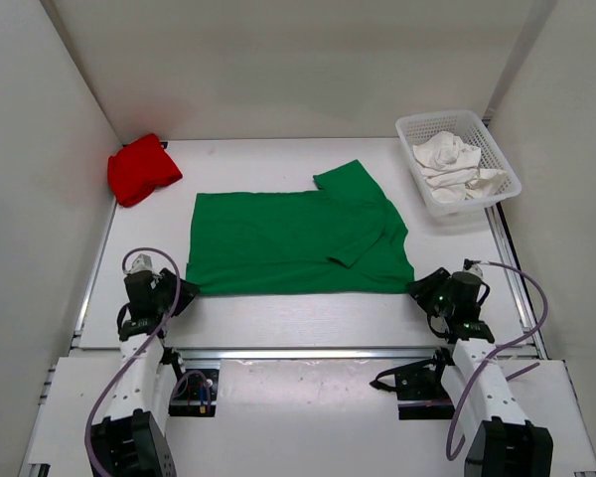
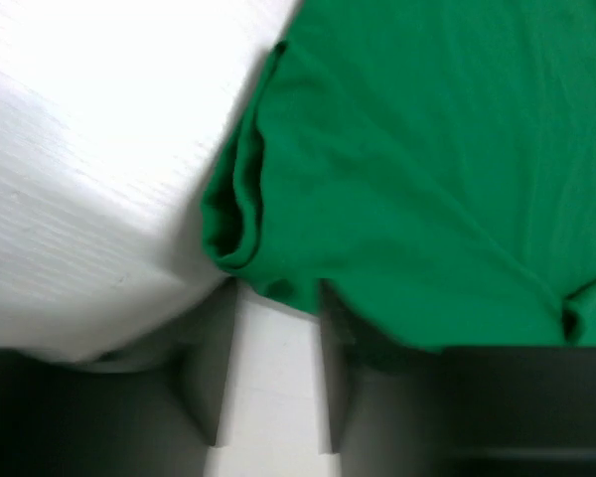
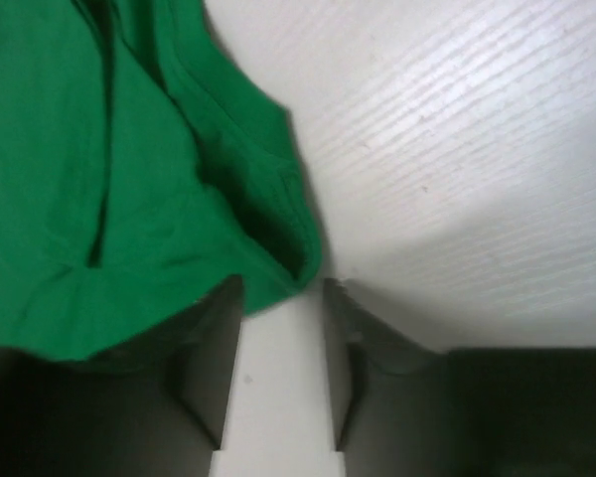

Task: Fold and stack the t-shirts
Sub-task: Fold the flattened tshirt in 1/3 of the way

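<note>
Green t-shirt (image 1: 288, 243): lies flat in the middle of the counter (image 1: 278, 323), doubled over into a long band, with one sleeve (image 1: 353, 189) turned up at its far right.
Handling, judged: light, limp cloth with no stiffness. It will sag and drag from any single hold, and the doubled layers may slide apart.
Where to hold, judged: the two near corners, pinching through both layers at the hem so the fold lifts as one sheet.
Left gripper (image 2: 276, 318): at the green t-shirt's near-left corner. The jaws are spread, with bare counter showing between them. The rolled hem lies at the tips and is not pinched.
Right gripper (image 3: 283, 328): at the green t-shirt's near-right corner. The jaws are spread and the corner of the cloth laps the tips without being clamped.
Red t-shirt (image 1: 142, 169): far left of the green t-shirt and well apart from it, in a compact bundle. Whether it is neatly folded cannot be told.
White t-shirt (image 1: 455, 164): far right of the green t-shirt, crumpled inside the basket (image 1: 447, 116), not folded.
Risk, judged: a jaw taking only the top layer would open the fold.
</note>
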`<state>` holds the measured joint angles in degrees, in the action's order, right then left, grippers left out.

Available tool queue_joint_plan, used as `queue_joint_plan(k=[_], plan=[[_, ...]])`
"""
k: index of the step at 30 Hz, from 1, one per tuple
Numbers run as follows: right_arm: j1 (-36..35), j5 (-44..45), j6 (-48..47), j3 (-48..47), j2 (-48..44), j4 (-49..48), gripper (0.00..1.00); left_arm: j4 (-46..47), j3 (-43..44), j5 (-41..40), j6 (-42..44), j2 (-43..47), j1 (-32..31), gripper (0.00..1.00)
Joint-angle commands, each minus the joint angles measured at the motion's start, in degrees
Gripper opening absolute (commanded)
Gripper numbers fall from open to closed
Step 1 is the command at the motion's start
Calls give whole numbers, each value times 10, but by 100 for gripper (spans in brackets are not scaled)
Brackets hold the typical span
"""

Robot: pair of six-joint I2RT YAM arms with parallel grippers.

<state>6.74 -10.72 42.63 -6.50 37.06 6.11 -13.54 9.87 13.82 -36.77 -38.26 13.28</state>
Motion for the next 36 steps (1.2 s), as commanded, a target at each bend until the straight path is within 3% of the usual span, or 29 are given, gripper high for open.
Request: queue_joint_plan(k=[1,3,5,7,10,11,13,15,17,20,26,31,36], plan=[[-10,13,-36,-33,7,16,39,-24,7,45,19,-16,17,54],[-20,30,-38,-44,-19,34,41,-21,9,61,21,19,31,51],[-39,57,-40,-44,-47,36,42,-30,16,49,16,64,30,41],[-60,60,-47,-51,-53,29,36,-29,36,40,29,72,20,35],[-119,28,-36,-62,-5,-27,7,10,46,25,16,34,-60,30],[-137,25,-39,-73,43,-54,0,33,52,14,7,13,-116,29],[-230,62,-65,-139,123,-71,0,93,61,-56,-11,-15,-215,27],[-272,91,-87,-175,191,-108,0,125,81,-98,-15,-59,-316,27],[-265,46,-97,-207,278,-142,0,163,102,-107,-20,-96,-351,28],[-256,10,-103,-242,360,-157,1,222,108,-82,-36,-145,-377,29],[-267,17,-100,-257,428,-184,0,344,96,-102,-58,-236,-465,32],[-271,11,-106,-262,462,-190,0,371,139,-101,-47,-356,-533,32],[-270,8,-110,-274,483,-185,0,403,149,-88,-60,-411,-543,32]])
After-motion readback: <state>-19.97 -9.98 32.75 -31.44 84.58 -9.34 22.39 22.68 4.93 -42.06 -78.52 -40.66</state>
